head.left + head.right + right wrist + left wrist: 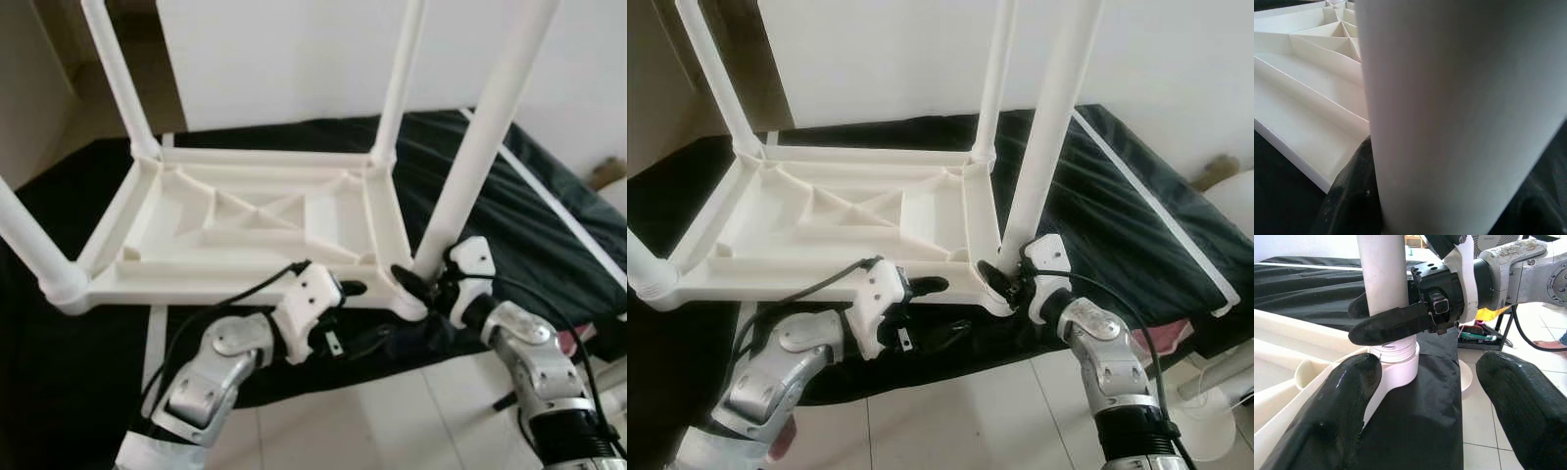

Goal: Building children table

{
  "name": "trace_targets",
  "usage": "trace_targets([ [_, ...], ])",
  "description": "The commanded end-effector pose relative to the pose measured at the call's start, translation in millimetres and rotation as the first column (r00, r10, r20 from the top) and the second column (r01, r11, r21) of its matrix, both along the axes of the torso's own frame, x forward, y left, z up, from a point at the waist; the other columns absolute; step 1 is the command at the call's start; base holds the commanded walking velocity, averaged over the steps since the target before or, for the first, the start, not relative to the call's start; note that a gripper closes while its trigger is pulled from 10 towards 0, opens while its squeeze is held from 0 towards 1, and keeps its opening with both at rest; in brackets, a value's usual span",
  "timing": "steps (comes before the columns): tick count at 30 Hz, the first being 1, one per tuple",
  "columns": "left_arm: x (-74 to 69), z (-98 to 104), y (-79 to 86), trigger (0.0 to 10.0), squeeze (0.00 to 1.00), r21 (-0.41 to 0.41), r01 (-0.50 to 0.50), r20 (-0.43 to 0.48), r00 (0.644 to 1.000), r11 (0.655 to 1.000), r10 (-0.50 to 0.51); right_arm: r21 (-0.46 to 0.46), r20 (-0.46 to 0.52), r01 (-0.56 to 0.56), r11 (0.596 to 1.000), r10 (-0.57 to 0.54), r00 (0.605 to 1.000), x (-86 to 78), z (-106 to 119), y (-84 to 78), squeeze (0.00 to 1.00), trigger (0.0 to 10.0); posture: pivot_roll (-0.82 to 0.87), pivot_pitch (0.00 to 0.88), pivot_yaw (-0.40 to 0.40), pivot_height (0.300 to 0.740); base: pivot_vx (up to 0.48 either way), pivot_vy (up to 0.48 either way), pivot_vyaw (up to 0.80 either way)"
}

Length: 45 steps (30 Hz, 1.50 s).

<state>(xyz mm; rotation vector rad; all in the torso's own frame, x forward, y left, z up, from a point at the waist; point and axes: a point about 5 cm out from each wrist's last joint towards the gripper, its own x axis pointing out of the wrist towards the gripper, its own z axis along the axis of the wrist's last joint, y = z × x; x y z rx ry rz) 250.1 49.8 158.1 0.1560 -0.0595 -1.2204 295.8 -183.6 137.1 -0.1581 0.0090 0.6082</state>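
A white plastic children's table lies upside down on a black cloth, with its legs pointing up. My right gripper is shut on the base of the near-right leg, just above its corner socket. In the left wrist view one of its black fingers wraps across that leg. In the right wrist view the leg stands close between the fingers. My left gripper is open at the table's front rim, left of that corner. Its wide-spread fingers hold nothing.
Three more legs stand up: near left, far left and far right. The black cloth covers a low surface whose front edge is by my arms. Pale tiled floor lies below, with a fan base at right.
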Motion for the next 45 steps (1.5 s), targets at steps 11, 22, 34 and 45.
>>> trace_targets([
  [11,0.3,0.0,1.4,10.0,0.00,0.005,-0.012,-0.008,1.000,1.000,0.012,0.040,0.005,0.071,0.997,-0.071,0.997,-4.6,-2.4,2.8,0.00,10.0,-0.01,0.042,-0.030,0.740,0.000,0.000,0.00],
  [22,-2.5,0.0,-0.6,10.0,0.00,-0.001,0.000,-0.012,1.000,1.000,0.000,0.113,0.049,0.354,0.928,-0.361,0.931,-8.6,3.5,-1.9,0.00,10.0,-0.02,0.048,-0.035,0.740,0.000,0.000,0.00],
  [34,-3.8,-0.4,0.0,10.0,0.00,-0.002,-0.002,-0.017,1.000,1.000,0.002,0.230,-0.060,0.686,0.690,-0.694,0.718,-17.8,-6.2,18.3,0.00,10.0,0.00,0.040,-0.044,0.740,0.000,0.000,0.00],
  [45,-2.8,0.1,0.5,10.0,0.00,0.001,0.002,-0.013,1.000,1.000,-0.002,0.254,-0.083,0.756,0.604,-0.765,0.639,-17.2,-4.1,22.3,0.00,10.0,0.00,0.024,-0.035,0.740,0.000,0.000,0.00],
])
